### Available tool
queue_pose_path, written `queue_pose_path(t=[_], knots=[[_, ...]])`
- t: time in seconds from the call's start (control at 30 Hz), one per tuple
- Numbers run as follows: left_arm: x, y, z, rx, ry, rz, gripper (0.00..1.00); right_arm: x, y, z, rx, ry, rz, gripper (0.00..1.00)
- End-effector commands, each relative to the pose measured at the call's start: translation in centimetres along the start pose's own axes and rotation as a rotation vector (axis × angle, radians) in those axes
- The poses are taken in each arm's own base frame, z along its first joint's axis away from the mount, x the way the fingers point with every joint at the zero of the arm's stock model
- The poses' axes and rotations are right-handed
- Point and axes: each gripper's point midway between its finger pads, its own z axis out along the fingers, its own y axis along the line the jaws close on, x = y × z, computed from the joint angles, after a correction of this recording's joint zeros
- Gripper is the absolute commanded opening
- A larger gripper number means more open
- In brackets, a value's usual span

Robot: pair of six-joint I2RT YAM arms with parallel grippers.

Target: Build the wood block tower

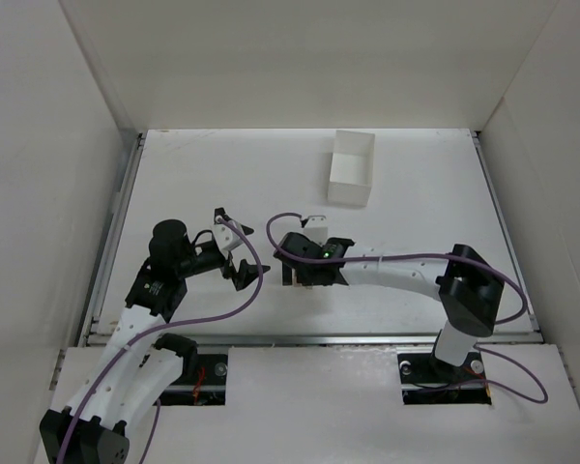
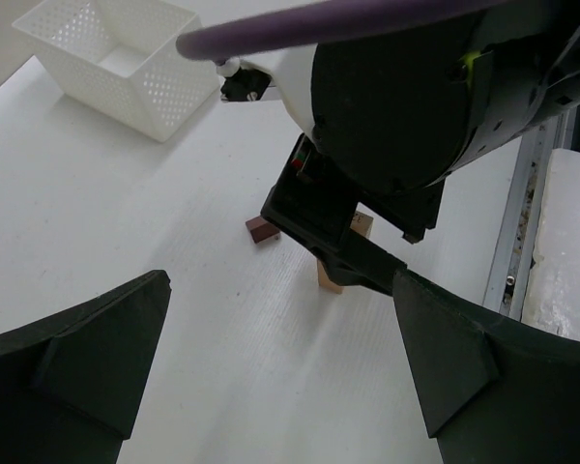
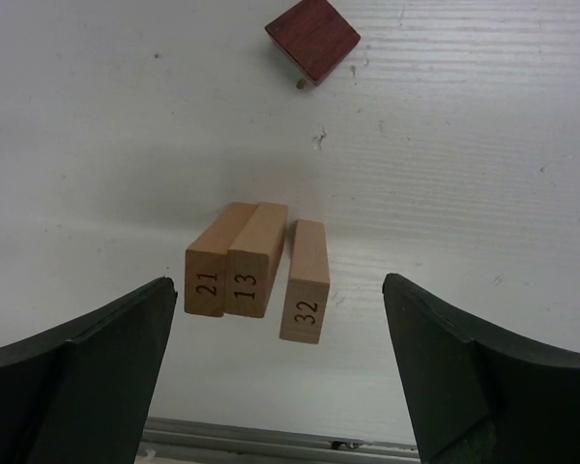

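Right gripper (image 3: 278,282), jaws spread wide and empty, straddled three light tan wooden blocks (image 3: 256,271) standing on end side by side. Left gripper (image 2: 280,280), also agape, stood farther off.

Left arm (image 1: 126,358) rises from its base at the near edge, elbow bent, its left tool (image 1: 234,249) turned toward the centre with jaws spread wide and gripping nothing. Right arm (image 1: 396,274) stretches low to the left, its right tool (image 3: 280,319) pointing downward, jaws likewise wide apart and holding nothing.
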Motion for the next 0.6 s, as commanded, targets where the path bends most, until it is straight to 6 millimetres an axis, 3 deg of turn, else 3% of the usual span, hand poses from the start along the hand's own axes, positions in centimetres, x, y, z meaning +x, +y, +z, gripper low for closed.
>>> queue_pose_path(t=[0.0, 0.57], knots=[[-0.59, -0.58, -0.04, 0.027, -0.03, 0.031, 1.0, -1.71, 2.64, -0.03, -0.066, -0.028, 0.012, 0.94], [-0.39, -0.71, -0.11, 0.027, -0.03, 0.031, 1.0, -2.13, 2.31, 0.57, -0.055, -0.03, 0.027, 0.69]])
